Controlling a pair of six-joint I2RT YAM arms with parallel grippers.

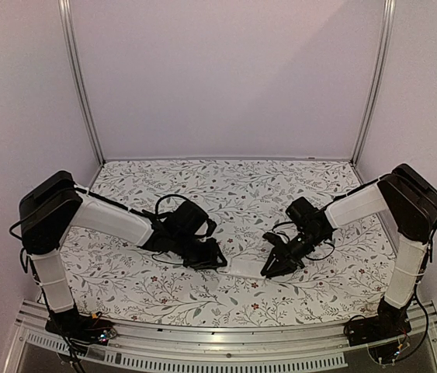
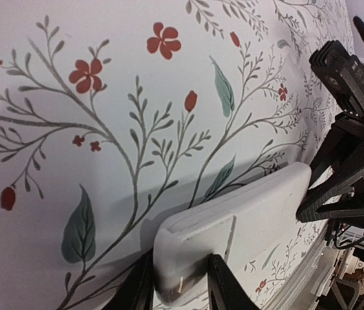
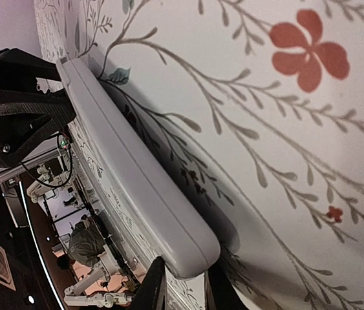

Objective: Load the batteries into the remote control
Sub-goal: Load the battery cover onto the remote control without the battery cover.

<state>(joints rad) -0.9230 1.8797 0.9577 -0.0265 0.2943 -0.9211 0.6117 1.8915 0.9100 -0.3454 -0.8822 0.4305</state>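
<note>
Remote control (image 1: 243,268) is lying stretched between the two arms near the middle of the table (image 1: 202,183), close above the floral cloth (image 2: 104,161); whether it is touching the cloth I cannot tell. The left gripper (image 1: 220,263) is pinching one end of it, a finger (image 2: 228,290) pressing on each long side, with a plain white surface crossed by a seam facing that wrist camera. The right gripper (image 1: 268,270) is pinching the opposite end, its jaws standing nearly together on the thin rounded edge.
</note>
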